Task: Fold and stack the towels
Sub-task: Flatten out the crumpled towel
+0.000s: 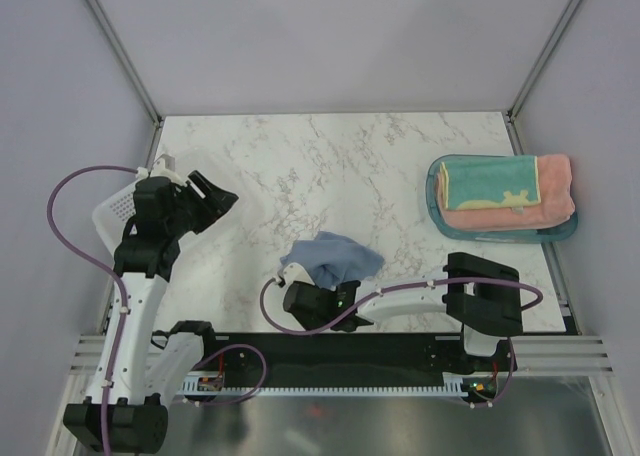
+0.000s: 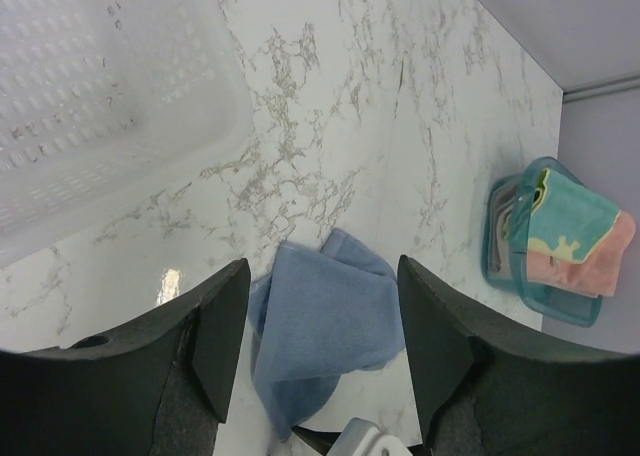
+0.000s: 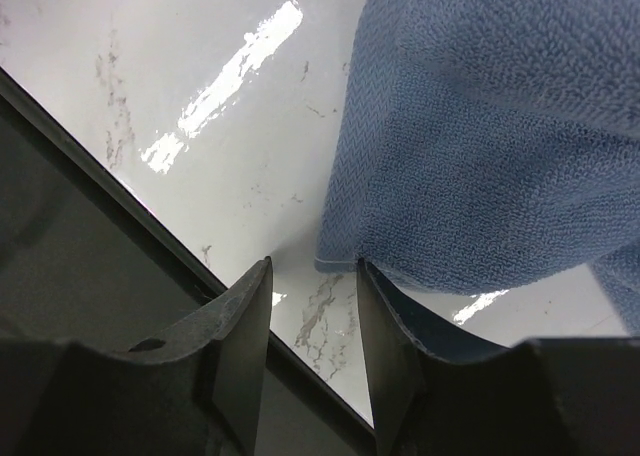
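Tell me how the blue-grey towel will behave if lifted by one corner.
The blue-grey towel lies rumpled in soft folds, so it will probably hang limp rather than hold shape. Its textured weave looks grippy, so it likely won't slip from a pinch. On the glossy table it may bunch up rather than slide cleanly if pushed.

nubby matt terry blue-grey towel (image 3: 480,146) on glossy marble-patterned table (image 1: 350,166); white perforated plastic basket (image 2: 90,106); translucent teal plastic tray (image 1: 440,211).
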You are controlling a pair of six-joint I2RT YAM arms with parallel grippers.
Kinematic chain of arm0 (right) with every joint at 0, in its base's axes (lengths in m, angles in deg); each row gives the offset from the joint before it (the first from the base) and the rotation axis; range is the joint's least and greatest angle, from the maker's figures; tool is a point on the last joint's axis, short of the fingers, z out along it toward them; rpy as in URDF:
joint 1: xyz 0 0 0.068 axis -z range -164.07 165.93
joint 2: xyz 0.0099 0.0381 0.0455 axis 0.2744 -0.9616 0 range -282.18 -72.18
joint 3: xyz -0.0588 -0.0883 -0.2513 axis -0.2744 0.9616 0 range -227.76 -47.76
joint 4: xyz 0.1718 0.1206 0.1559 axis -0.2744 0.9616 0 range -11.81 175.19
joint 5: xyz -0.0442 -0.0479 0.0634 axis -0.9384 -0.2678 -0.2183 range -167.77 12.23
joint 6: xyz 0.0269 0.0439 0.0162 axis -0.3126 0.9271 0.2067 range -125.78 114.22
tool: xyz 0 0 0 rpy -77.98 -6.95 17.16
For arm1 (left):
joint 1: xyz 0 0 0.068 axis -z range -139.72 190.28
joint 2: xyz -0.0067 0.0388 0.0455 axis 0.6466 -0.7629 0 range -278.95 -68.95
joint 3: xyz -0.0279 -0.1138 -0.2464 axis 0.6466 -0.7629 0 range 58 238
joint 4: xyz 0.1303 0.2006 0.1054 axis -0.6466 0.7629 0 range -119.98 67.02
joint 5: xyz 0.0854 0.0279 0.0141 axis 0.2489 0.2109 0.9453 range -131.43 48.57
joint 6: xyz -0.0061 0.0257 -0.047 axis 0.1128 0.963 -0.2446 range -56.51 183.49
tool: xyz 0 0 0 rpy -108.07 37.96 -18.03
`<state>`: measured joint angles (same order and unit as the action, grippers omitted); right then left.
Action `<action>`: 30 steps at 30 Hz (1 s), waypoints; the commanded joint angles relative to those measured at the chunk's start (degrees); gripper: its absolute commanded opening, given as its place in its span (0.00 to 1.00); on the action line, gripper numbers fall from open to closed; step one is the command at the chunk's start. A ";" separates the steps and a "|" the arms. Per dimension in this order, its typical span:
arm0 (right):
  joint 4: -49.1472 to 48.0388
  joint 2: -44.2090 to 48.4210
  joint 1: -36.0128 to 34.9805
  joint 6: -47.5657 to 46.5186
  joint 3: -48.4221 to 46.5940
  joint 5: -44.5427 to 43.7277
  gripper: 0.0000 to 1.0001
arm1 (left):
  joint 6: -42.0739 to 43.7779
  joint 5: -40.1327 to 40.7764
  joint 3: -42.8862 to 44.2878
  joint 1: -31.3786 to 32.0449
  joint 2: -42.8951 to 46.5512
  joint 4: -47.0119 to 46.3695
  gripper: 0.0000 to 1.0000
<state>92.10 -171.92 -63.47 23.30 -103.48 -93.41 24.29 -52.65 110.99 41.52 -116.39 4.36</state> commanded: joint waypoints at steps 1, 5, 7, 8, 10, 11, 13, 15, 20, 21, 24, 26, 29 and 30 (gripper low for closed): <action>2.43 -2.03 -0.32 -0.87 -2.28 -1.77 0.47 | 2.99 -1.96 -0.17 -0.44 0.24 0.28 0.68; 2.70 -2.21 -0.41 -1.31 -2.46 -1.85 0.47 | 4.30 -1.79 -0.17 -0.44 0.24 0.19 0.68; 4.36 -1.95 -0.58 -0.78 -3.51 -2.73 0.47 | 4.48 -1.78 -0.26 -0.44 0.16 0.19 0.68; 4.80 -1.60 -0.67 -0.69 -3.77 -4.30 0.47 | 4.57 -1.87 -0.26 -0.44 0.33 0.19 0.68; 5.25 -0.37 -1.20 -0.60 -4.48 -5.01 0.47 | 4.66 -1.87 -0.35 -0.44 0.24 0.19 0.68; 5.25 -0.02 -1.29 -0.60 -4.65 -4.93 0.46 | 4.75 -1.96 -0.26 -0.44 0.33 0.19 0.69; 5.25 0.69 -1.29 -0.78 -5.18 -4.84 0.46 | 4.83 -1.87 -0.34 -0.44 0.16 0.19 0.69; 5.16 0.43 -1.29 -1.13 -6.06 -5.45 0.45 | 4.92 -1.35 -0.61 -0.44 -0.11 0.28 0.69; 5.07 -2.47 -1.20 -1.48 -7.29 -5.37 0.46 | 5.01 -1.87 -1.40 -0.44 -0.20 0.19 0.69; 4.90 -3.08 -1.29 -1.40 -7.29 -5.37 0.46 | 5.27 -1.79 -1.49 -0.44 -0.11 0.19 0.69; 3.67 -4.75 -0.94 -1.57 -7.29 -4.40 0.46 | 5.45 -1.61 -1.58 -0.44 -0.02 0.19 0.69; 3.49 -5.55 -0.41 -1.05 -7.29 -3.61 0.46 | 5.54 -1.70 -1.66 -0.44 -0.11 0.19 0.69; 3.49 -5.20 0.38 -0.08 -6.42 -3.35 0.45 | 5.80 -1.70 -1.58 -0.44 -0.11 0.28 0.69; 3.49 -4.68 0.73 0.10 -6.15 -3.26 0.44 | 5.98 -1.61 -1.75 -0.44 -0.11 0.28 0.69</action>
<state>95.64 -176.29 -63.60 22.62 -109.52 -96.71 27.68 -53.57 109.33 41.48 -116.63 4.65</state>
